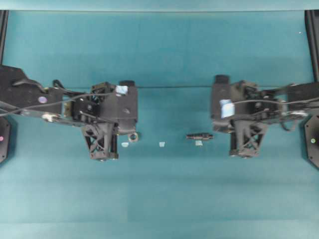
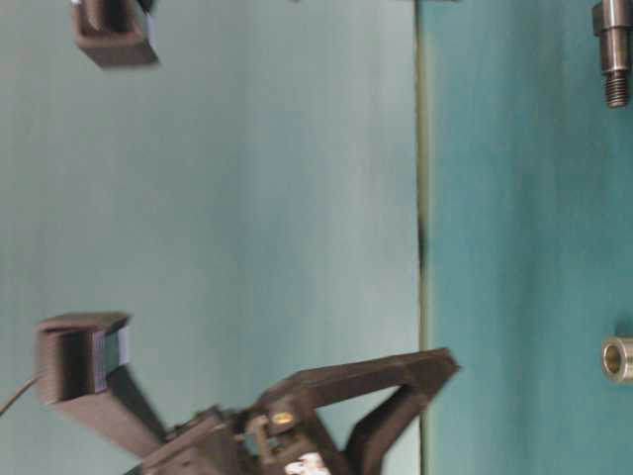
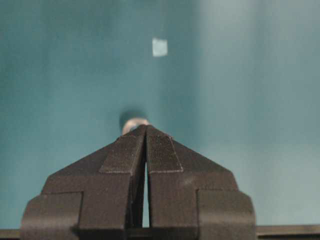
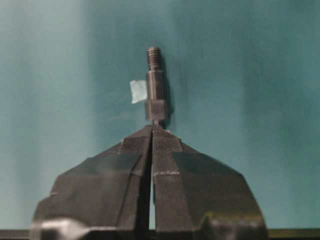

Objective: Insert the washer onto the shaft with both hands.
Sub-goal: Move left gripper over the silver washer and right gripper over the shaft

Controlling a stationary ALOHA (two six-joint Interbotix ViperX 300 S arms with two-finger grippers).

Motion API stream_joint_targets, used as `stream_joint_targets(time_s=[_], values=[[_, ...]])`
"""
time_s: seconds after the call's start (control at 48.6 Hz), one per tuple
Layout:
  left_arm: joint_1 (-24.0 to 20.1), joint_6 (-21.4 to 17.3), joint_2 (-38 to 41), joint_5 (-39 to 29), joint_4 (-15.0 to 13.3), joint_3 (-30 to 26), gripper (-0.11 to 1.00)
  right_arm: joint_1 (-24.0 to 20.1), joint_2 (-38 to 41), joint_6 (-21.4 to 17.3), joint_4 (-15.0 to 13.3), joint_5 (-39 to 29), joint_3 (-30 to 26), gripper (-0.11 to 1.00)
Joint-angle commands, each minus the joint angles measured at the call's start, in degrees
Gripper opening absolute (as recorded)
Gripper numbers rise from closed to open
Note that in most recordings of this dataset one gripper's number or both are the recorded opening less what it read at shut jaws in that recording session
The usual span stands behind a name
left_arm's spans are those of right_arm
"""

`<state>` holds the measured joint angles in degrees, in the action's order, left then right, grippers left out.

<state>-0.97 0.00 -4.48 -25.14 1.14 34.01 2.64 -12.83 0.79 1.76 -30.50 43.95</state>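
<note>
A: Two black lattice-ribbed grippers are hovering with jaws pressed together, both empty. Left gripper is sitting just beside the small brownish-grey metal washer.

B: Right gripper is nearer the slim dark-grey stepped metal shaft, lying crosswise between them, apparently touching a pale tape scrap. Open teal table is surrounding everything.

Left gripper jaws pressed together, right gripper likewise (both empty), arms reaching inward
</note>
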Motion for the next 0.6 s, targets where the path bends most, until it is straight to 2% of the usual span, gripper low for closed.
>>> stream_joint_targets(time_s=[0.0,0.185,0.576], values=[[-0.26,-1.32,0.26,-0.26,0.18,-0.97,0.02,-0.18,1.41,1.41,-0.09,0.18,-1.49,-0.1],[-0.35,-3.6,0.26,-0.97,0.18,-0.97,0.02,-0.18,3.87,2.02,-0.35,1.05,-1.49,-0.1],[-1.58,-3.69,0.7,-0.35,0.18,-0.35,0.02,0.88,5.8,1.32,-0.79,4.83,-1.41,-0.07]])
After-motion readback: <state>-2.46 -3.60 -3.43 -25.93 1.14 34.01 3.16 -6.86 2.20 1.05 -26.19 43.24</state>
